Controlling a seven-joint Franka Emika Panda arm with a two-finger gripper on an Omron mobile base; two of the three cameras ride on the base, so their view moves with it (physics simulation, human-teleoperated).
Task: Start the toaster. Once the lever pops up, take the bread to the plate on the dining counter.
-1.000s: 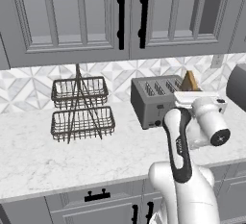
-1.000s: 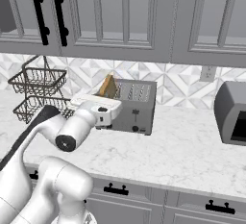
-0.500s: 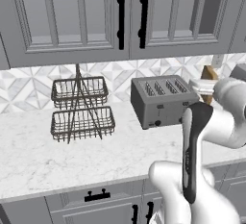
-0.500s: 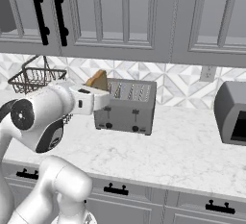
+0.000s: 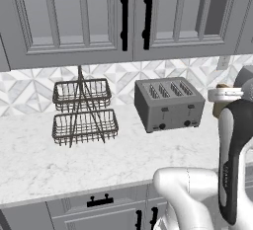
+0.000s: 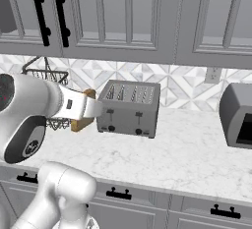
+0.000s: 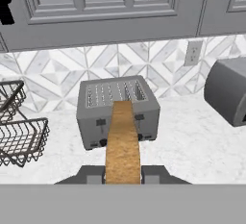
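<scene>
**Ana:** Wire first, at the far left: the two-tier basket (image 5: pixel 84 110) stands on the marble worktop (image 5: pixel 59 160), same spot as a second ago. Right of it, what do you get?

**Ben:** The toaster (image 5: pixel 169 104), all four slots bare and both levers up near the top of their tracks. A second ago the slice rose just above its right end; now nothing pokes out of it.

**Ana:** So where is the bread?

**Ben:** The bread (image 7: pixel 123 143) is off the toaster altogether, carried in the air in front of it. From the hand it runs edge-on up the middle of the picture, its far end overlapping the toaster's front. From the right base camera it hangs just beside the toaster's left end, clear of the worktop.

**Ana:** And the gripper?

**Ben:** The gripper (image 7: pixel 123 174) is clamped on the bread, one finger each side of the slice's near end. The arm has swung back from the toaster over the last second.

**Ana:** Meaning?

**Ben:** I'd say toasting and pickup are finished. What remains is the carry to the plate.
</scene>
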